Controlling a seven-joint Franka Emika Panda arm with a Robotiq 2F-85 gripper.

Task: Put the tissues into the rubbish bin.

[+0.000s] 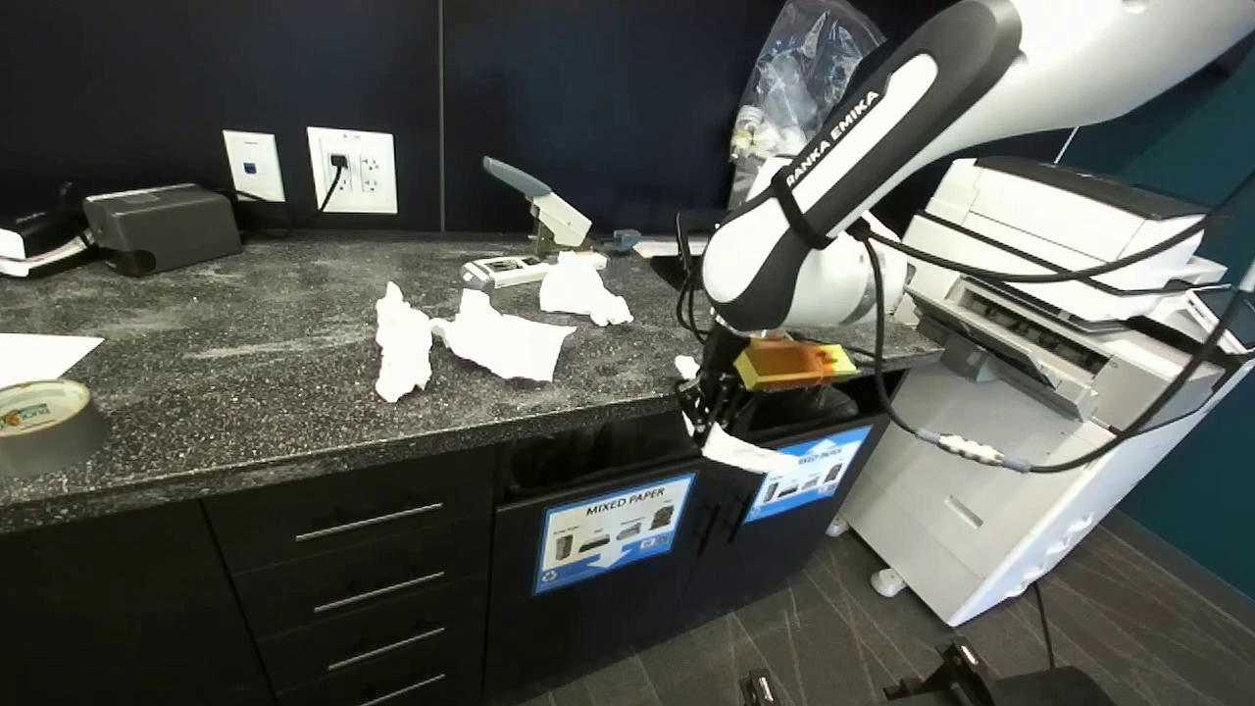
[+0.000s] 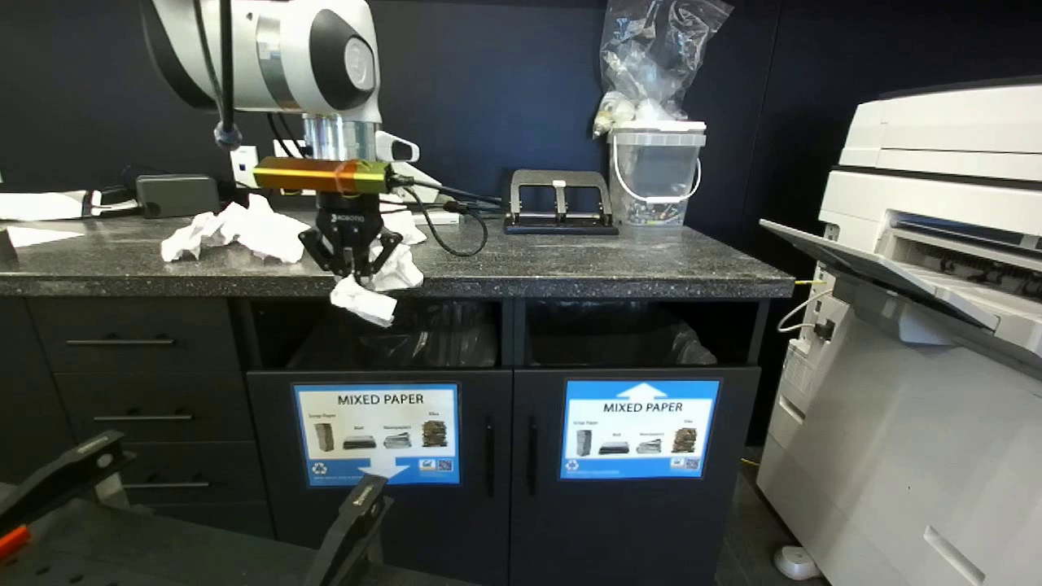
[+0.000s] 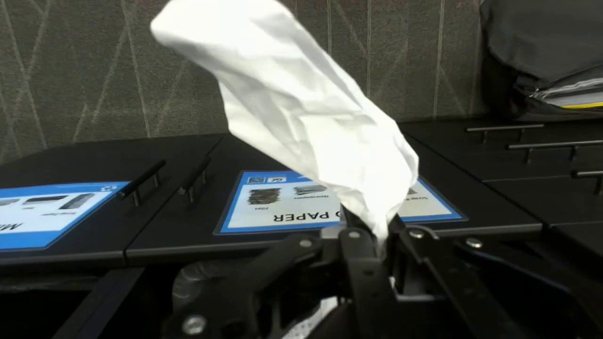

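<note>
Crumpled tissue [image 2: 364, 303] pinched in tightly closed jaws, off the near edge of the tabletop [image 2: 562, 256], before the left bin [image 2: 440, 338].
More tissues [image 2: 273, 233] lie behind and left; hole punch [image 2: 562, 223] and bucket [image 2: 651, 171] far right. Signs [image 2: 376, 413] read "MIXED PAPER"; the arm [image 1: 887, 103], partly covered, "RANKA EMIKA".

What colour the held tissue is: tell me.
White; the tissue shows best in the wrist view.

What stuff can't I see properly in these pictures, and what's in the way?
The bottom of the rubbish bin: hidden by the cabinet door, in an exterior view.
The held tissue: its end is cut off by the top edge, in the wrist view.
The white lump: partly hidden by the pincer, in an exterior view.
The tape roll: cut off by the left edge, in an exterior view.
</note>
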